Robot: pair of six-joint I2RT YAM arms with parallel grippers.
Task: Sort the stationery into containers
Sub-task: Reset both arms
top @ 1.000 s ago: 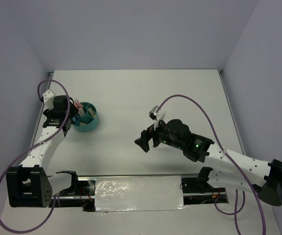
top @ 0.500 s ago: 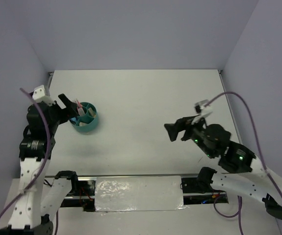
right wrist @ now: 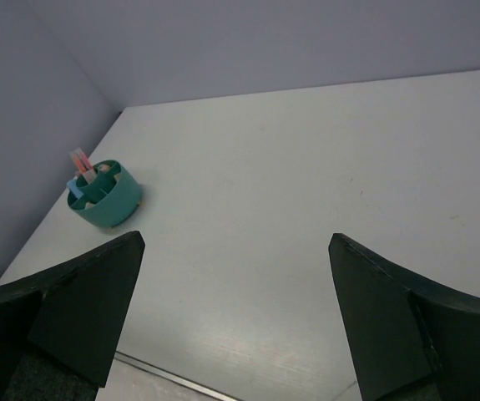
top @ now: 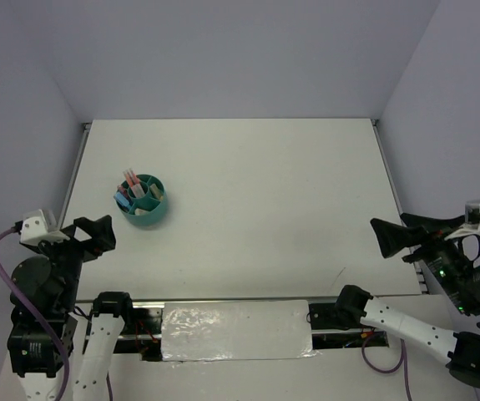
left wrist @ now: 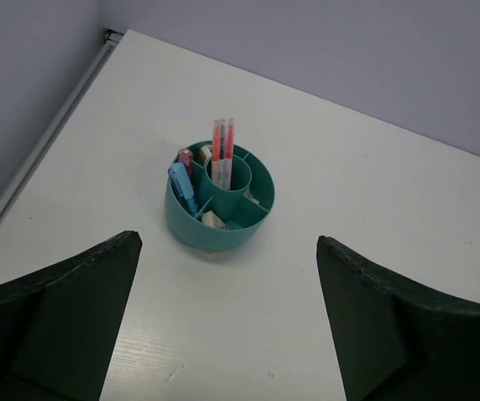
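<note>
Looks basically done: the round teal plastic desk organiser [left wrist: 214, 236], far left on the white desk [top: 265, 184], holds the pink and orange pens [left wrist: 223, 144], and I see nothing loose outside it. Both the left fingers [left wrist: 64, 309] and right fingers [right wrist: 64, 309] are spread apart, empty

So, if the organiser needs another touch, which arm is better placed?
Left, probably: the left claw, open, sits close to the organiser; the right claw is far off at the opposite side.

**Boxed in and softly lit**

Shows a flat white rectangular desk [top: 248, 184] closed in on three sides by plain matte lilac walls [top: 231, 58]. Lit evenly, without hard shadows. Edged at left by a thin grey metal strip [top: 73, 177], at the near side by crinkled silvery foil [top: 235, 330].
</note>
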